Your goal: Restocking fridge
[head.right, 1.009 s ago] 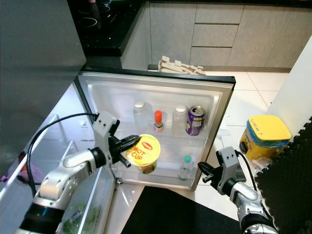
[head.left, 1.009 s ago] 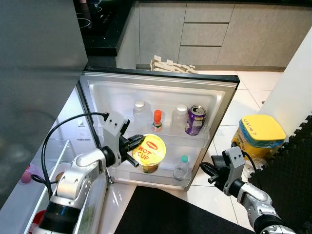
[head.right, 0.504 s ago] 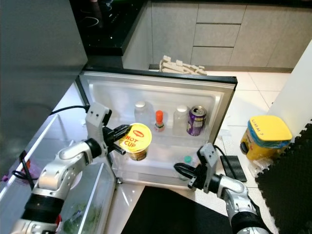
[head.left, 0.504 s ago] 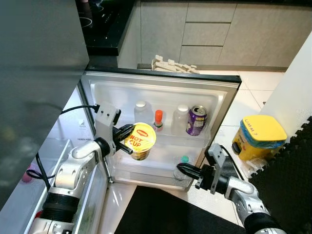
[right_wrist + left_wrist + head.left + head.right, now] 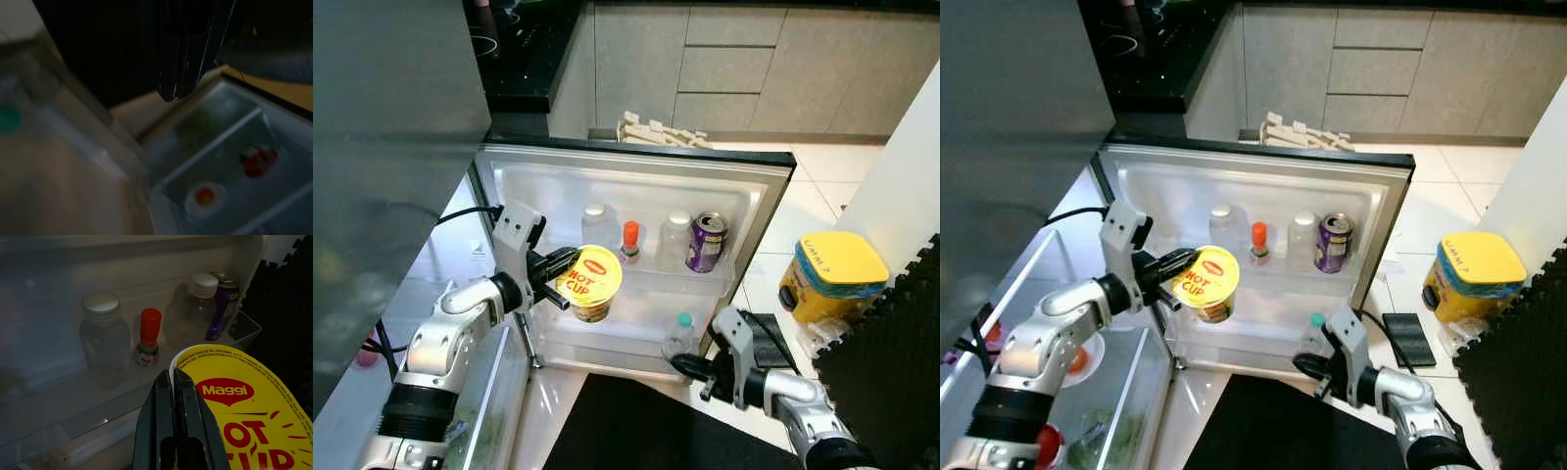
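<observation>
I'm holding the noodle cup [image 5: 588,282] by its rim, left tool [image 5: 172,382] pinching it before the door shelf [image 5: 636,328]. It's probably light and crushable. Right tool [image 5: 690,369], pressed together, is hovering at five o'clock.

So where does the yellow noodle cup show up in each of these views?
Left eye view: the noodle cup is held by the left tool before the open fridge door's upper shelf.
Right eye view: same cup, left of centre.
Left wrist view: its yellow lid is in the near corner.
Right wrist view: the cup isn't in view.
Shared landmark: the red-capped bottle.
</observation>
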Controlling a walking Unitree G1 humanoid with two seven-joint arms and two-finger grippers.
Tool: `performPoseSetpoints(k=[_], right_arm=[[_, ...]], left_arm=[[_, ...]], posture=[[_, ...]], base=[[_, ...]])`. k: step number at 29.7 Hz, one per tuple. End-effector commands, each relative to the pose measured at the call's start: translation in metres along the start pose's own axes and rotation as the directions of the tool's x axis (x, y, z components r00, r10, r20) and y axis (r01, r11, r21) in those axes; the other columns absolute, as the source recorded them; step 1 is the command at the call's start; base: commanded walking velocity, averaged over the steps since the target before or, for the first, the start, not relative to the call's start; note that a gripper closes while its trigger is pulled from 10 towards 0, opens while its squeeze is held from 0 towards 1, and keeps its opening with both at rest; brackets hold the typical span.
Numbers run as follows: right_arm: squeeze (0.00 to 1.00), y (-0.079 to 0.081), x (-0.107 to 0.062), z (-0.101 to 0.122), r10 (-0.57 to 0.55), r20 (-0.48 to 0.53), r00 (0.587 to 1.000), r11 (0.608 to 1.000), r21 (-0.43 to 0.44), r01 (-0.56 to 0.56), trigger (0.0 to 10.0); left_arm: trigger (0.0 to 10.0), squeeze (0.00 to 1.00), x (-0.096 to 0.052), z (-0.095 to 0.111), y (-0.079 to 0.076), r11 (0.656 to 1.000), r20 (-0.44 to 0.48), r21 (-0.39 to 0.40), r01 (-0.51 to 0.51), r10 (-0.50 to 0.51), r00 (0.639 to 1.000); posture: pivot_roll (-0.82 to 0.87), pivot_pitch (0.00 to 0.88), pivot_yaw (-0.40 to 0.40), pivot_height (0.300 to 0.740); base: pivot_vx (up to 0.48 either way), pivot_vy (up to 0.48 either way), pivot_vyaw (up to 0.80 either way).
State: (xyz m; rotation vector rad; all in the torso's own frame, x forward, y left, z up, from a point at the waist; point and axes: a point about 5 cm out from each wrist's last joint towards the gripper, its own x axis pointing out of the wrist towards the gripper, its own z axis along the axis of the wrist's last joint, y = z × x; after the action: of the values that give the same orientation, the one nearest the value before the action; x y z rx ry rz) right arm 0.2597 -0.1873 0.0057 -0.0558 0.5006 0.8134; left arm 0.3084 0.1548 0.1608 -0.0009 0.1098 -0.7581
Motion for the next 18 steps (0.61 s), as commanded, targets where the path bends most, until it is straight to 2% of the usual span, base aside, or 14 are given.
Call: performPoseSetpoints(k=[1, 5, 15, 18], right_arm=[[0.0, 0.004, -0.003, -0.017, -0.024, -0.062, 0.998, 1.0, 0.016, 0.025, 10.0], [0.0, 0.01, -0.003, -0.026, -0.02, -0.087, 0.996, 0.999, 0.034, 0.023, 10.0], [0.0, 0.011, 0.003, -0.023, -0.018, -0.063, 0.998, 0.999, 0.039, 0.021, 10.0], [0.0, 0.007, 0.005, -0.024, -0.077, -0.104, 0.992, 0.997, 0.02, 0.08, 10.0]], left_arm=[[10.0, 0.0, -0.005, -0.004, 0.004, 1.0, -0.027, 0.002, -0.01, 0.01, 1.0], [10.0, 0.0, -0.005, -0.007, 0.002, 1.0, -0.036, -0.001, -0.006, 0.006, 0.999], [10.0, 0.0, -0.002, -0.013, -0.004, 1.0, -0.051, -0.011, 0.013, -0.014, 0.999], [10.0, 0.0, -0.001, -0.013, -0.005, 1.0, -0.047, -0.013, 0.013, -0.013, 0.999]], posture=[[0.06, 0.018, 0.004, 0.74], [0.06, 0.018, 0.004, 0.74], [0.06, 0.02, 0.004, 0.74], [0.06, 0.02, 0.004, 0.74]], base=[[0.0, 0.0, 0.0], [0.0, 0.0, 0.0], [0.0, 0.0, 0.0], [0.0, 0.0, 0.0]])
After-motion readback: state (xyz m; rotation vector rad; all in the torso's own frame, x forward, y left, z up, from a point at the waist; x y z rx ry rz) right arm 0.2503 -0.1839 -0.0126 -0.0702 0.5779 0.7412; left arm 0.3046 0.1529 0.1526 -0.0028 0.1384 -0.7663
